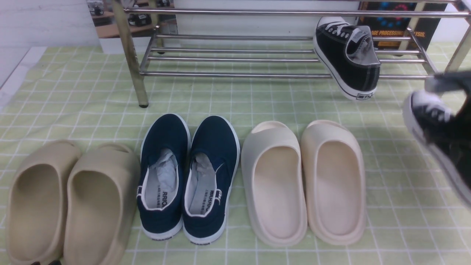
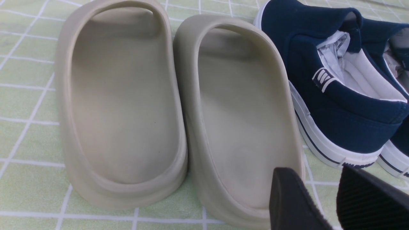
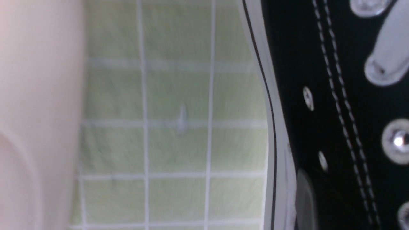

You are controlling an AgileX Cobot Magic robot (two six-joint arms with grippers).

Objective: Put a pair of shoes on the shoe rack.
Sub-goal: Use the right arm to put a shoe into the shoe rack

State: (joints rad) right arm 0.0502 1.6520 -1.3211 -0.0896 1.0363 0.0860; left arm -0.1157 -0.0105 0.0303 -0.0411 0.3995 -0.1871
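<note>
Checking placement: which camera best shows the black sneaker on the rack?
Front view: the sneaker sits tilted on the rack, heel overhanging. Left wrist misses it; right wrist shows only the other sneaker.

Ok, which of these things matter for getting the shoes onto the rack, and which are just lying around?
For the job: shoe rack, black sneaker resting on it, second black sneaker lifted at the right.
Lying about: navy slip-ons, tan slides, cream slides, green checked cloth.
</note>
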